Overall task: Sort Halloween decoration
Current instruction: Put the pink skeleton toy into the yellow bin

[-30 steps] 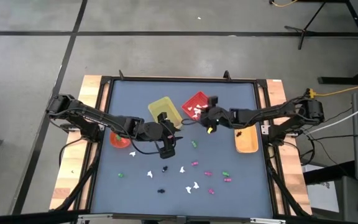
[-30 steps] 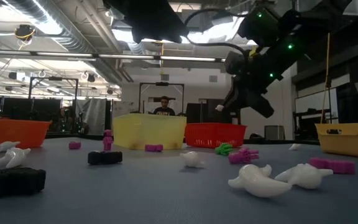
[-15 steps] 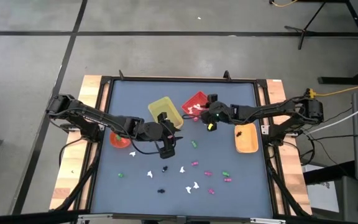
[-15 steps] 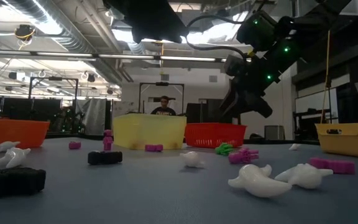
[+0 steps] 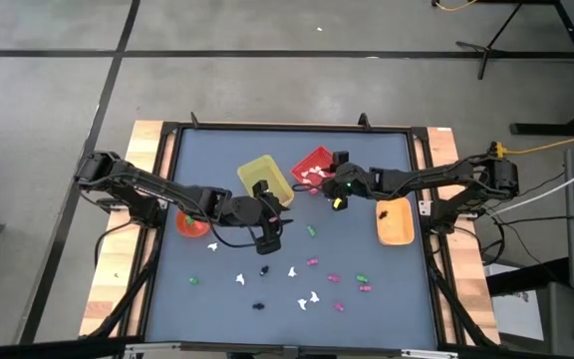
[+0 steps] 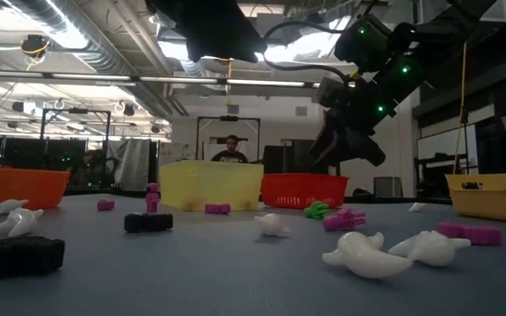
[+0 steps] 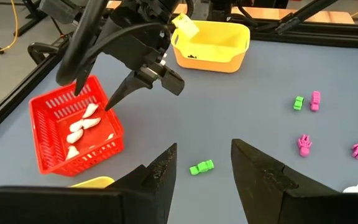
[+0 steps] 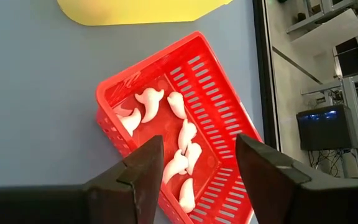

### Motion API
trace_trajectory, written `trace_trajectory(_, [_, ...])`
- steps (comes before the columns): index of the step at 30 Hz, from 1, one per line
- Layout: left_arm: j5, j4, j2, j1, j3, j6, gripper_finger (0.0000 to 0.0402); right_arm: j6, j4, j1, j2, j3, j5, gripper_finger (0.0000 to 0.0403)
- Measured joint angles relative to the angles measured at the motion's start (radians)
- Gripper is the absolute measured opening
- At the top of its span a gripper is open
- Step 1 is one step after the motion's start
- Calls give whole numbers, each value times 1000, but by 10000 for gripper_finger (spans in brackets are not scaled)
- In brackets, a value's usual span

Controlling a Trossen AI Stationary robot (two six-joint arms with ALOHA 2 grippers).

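The Halloween decoration lies strewn over the near half of the blue table: white trinkets, pink ones, green ones and black ones. Several white trinkets lie in the red bin. My right gripper hangs open above that bin, holding nothing. My left gripper stands open at mid-table, facing a green trinket without touching it.
A yellow bin stands beside the red one. An orange bowl sits at the left, and an orange tray holding a black trinket at the right. A person stands in the room beyond the table.
My right gripper has moved a little toward the table's far-left, farther over the red bin, and has opened.
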Motion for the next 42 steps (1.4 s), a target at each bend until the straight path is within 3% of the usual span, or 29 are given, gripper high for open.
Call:
trace_trajectory(6, [0,-116,0,3,0,-54,137,1,-4,0,0,0,0,200])
trace_trajectory(21, [-19,-611,0,6,-4,-339,137,1,-3,0,0,0,0,199])
trace_trajectory(32, [-39,-537,-1,6,-156,-643,136,1,-3,0,0,0,0,199])
trace_trajectory(42, [-64,-297,-1,6,-288,-681,136,1,-3,0,0,0,0,199])
